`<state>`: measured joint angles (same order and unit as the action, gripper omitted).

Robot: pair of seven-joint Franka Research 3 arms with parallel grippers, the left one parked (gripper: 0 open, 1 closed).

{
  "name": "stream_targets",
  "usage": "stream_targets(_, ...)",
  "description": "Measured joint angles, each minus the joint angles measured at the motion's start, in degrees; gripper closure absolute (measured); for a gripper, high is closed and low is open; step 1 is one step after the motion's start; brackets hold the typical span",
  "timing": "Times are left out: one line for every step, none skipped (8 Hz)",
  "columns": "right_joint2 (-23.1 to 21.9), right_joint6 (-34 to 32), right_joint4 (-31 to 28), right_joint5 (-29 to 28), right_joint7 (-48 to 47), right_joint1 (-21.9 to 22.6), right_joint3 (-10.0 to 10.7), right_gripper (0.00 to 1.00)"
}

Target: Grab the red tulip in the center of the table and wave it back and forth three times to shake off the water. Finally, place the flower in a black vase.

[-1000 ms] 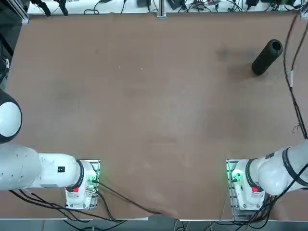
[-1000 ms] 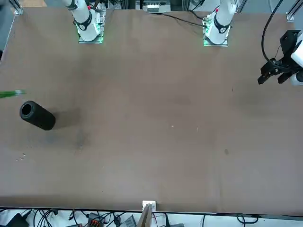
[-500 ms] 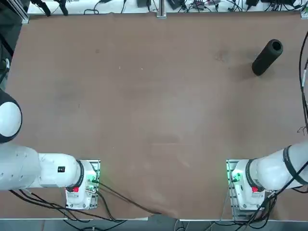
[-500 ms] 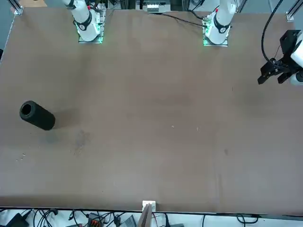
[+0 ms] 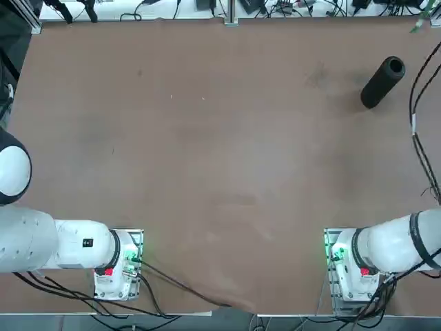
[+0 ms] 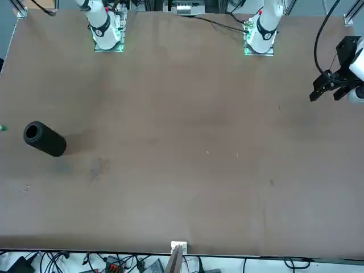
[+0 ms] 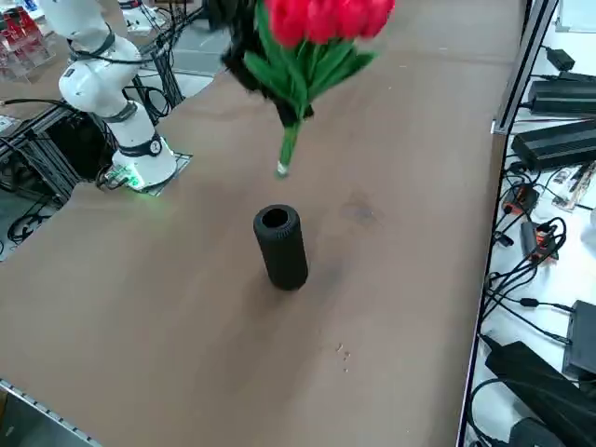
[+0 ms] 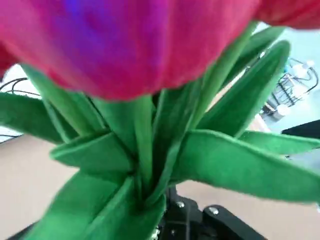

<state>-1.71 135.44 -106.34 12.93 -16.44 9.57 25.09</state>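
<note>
Your right gripper (image 7: 304, 110) sits at the top of the right side view, a dark blurred shape behind the tulip (image 7: 317, 37), which it holds up in the air. You cannot see the fingers themselves, since leaves cover them, but they are pressed together on the bound stems. In the wrist view the green stems and leaves run straight down into the black gripper body at the bottom of the frame, with the red heads filling the upper half.

In the side view the bunch hangs heads up at the top edge. The leaves fan out below the red, and the thin stem points down and slightly left. The stem end is in the upper middle of the frame, above the vase (image 7: 281, 247) and clear of it. You cannot tell from this view whether the end is directly over the mouth.

The vase stands upright on the table (image 7: 140, 307) at the centre of the side view, with its round mouth open and nothing in it. In the top view it is at the upper right (image 5: 383, 81), and in the front view it is at the left edge (image 6: 44, 138).

The tulip is almost out of both wide views. You get only a green sliver in the top view's upper right corner and a green speck at the front view's left edge, just beside the vase.
</note>
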Motion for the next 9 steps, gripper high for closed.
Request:
stream_targets(-1.9,5.5,-6.0,0.0,-1.1,-0.3,0.0,0.85)
stream_targets(-3.3,9.6,-11.0,0.0,-1.4,-0.7,0.0,0.85)
stream_targets(-4.2,12.4,-14.7,0.0,-1.6,-1.4,0.0,0.85)
stream_targets(-4.8,15.0,-17.3,0.0,-1.6,-2.3,0.0,0.85)
stream_targets(-5.1,16.7,-18.6,0.1,-1.6,-3.0,0.0,0.85)
stream_targets(-5.2,17.2,-19.0,0.1,-1.6,-3.4,0.0,0.85)
stream_targets(-5.4,17.2,-19.1,0.1,-1.6,-3.7,0.0,0.85)
stream_targets(-5.5,17.4,-19.3,0.1,-1.6,-3.9,0.0,0.85)
stream_targets(-5.5,18.1,-19.9,0.1,-1.6,-4.0,0.0,0.85)
